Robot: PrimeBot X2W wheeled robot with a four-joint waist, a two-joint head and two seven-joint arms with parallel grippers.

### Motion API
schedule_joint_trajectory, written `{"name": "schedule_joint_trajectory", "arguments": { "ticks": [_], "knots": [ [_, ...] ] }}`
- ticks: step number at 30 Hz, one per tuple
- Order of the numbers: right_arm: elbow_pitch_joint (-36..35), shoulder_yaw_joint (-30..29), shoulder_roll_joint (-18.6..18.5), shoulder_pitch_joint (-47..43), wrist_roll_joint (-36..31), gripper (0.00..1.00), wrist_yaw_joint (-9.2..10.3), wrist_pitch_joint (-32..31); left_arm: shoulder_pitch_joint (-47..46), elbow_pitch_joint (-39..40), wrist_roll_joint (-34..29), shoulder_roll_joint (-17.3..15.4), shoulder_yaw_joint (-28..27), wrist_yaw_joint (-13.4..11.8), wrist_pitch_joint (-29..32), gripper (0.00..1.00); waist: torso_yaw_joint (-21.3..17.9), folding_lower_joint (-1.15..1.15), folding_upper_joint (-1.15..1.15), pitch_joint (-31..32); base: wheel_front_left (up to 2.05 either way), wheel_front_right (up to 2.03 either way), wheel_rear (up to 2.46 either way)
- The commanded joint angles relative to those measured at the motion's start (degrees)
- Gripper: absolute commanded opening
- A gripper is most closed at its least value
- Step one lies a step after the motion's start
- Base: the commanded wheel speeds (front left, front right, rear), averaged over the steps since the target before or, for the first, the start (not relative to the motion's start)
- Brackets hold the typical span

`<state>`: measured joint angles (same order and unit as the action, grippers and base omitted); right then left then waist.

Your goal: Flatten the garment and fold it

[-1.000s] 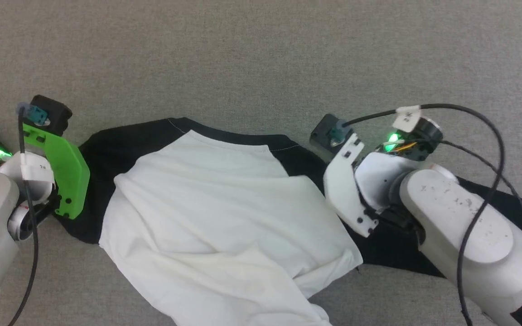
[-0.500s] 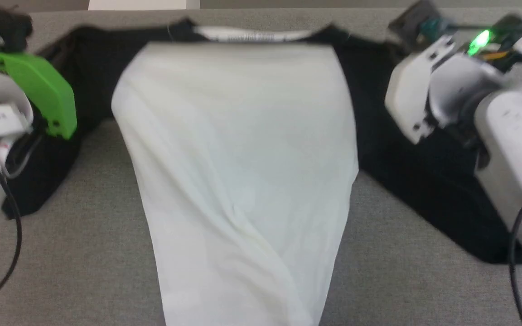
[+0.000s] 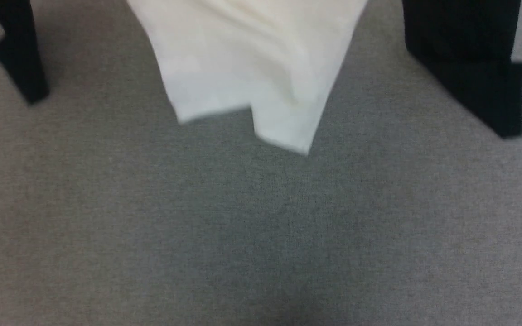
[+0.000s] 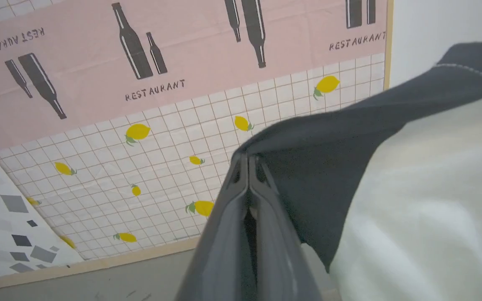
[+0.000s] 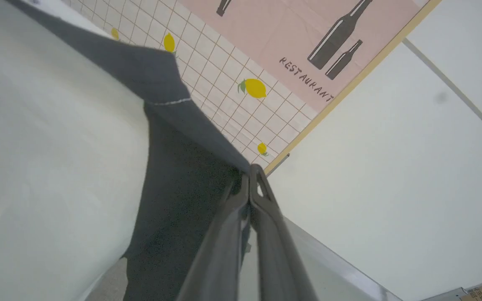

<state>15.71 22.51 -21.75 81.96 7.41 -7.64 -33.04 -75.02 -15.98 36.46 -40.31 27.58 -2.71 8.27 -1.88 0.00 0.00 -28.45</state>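
Your left gripper (image 4: 248, 163) and right gripper (image 5: 252, 173) are each pinched shut on a black shoulder of the garment (image 3: 243, 59), which hangs with its hem over the desk (image 3: 261, 235). Best lower both evenly, hem first, pulling outward.

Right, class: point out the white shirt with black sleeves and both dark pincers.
Soft white shirt with black sleeves (image 3: 247, 59), head view, on its white body.
Left pincer (image 4: 248, 161), left wrist view, at the shut fingertips.
Right pincer (image 5: 251, 173), right wrist view, at the shut fingertips.

Grey woven surface (image 3: 261, 235), garment (image 3: 243, 54) hanging over its far part, contact unclear
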Motion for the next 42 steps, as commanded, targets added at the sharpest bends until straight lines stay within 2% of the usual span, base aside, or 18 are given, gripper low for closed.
{"name": "schedule_joint_trajectory", "arguments": {
  "ticks": [1, 7, 11, 16, 20, 26, 31, 34, 38, 42],
  "knots": [
    [1.4, -2.3, -0.1, 2.8, -1.8, 0.00, 0.15, 1.4, -2.6, -0.7, -1.7, -0.7, -1.2, -1.6, -1.3, 0.00, -1.9, 0.00, 0.00, -4.6, 0.00, 0.00, 0.00],
    [4.4, -11.6, 4.5, 12.8, -10.3, 0.00, 0.15, 10.3, -11.7, -1.0, -5.9, -1.2, -4.0, -4.6, -7.5, 0.00, -3.1, 0.00, 0.00, -8.1, 0.00, 0.00, 0.00],
    [6.2, -14.8, 6.6, 17.5, -15.7, 0.00, 0.15, 16.1, -15.5, -1.4, -7.8, -1.6, -5.1, -5.7, -11.1, 0.00, -3.8, 0.00, 0.00, -9.3, 0.00, 0.00, 0.00],
    [9.3, -15.0, 7.5, 20.5, -18.9, 0.00, 0.15, 19.5, -16.1, -3.9, -7.9, -1.3, -4.4, -4.5, -12.5, 0.00, -3.8, 0.00, 0.00, -10.4, 0.00, 0.00, 0.00],
    [12.6, -13.8, 7.4, 18.3, -18.0, 0.00, 0.15, 21.0, -12.6, -7.1, -7.9, -1.0, -1.7, -2.3, -11.8, 0.00, -3.4, 0.00, 0.00, -10.9, 0.00, 0.00, 0.00],
    [16.1, -8.6, 6.5, 7.9, -12.3, 0.00, 0.15, 22.8, -3.6, -12.7, -7.3, -0.9, 3.3, 1.3, -9.3, 0.00, -2.9, 0.00, 0.00, -9.0, 0.00, 0.00, 0.00],
    [14.2, -1.8, 4.4, -4.4, -5.0, 0.00, 0.15, 21.8, 5.4, -15.0, -4.0, 0.9, 6.9, 4.7, -5.1, 0.00, -2.3, 0.00, 0.00, -4.9, 0.00, 0.00, 0.00],
    [10.2, 1.2, 2.7, -13.2, 0.5, 0.00, 0.15, 20.1, 11.8, -14.1, -1.3, 1.6, 8.7, 6.2, -2.2, 0.00, -2.1, 0.00, 0.00, -1.6, 0.00, 0.00, 0.00],
    [1.2, 5.7, -1.7, -26.9, 8.0, 0.00, 0.15, 16.4, 22.2, -10.1, 3.2, 1.6, 10.6, 7.0, 1.6, 0.00, -1.4, 0.00, 0.00, 3.4, 0.00, 0.00, 0.00],
    [-8.6, 4.0, -6.3, -41.4, 12.5, 0.00, 0.15, 13.0, 33.7, -4.4, 7.9, 0.9, 11.7, 5.4, 4.2, 0.00, -1.1, 0.00, 0.00, 7.4, 0.00, 0.00, 0.00]
  ]
}}
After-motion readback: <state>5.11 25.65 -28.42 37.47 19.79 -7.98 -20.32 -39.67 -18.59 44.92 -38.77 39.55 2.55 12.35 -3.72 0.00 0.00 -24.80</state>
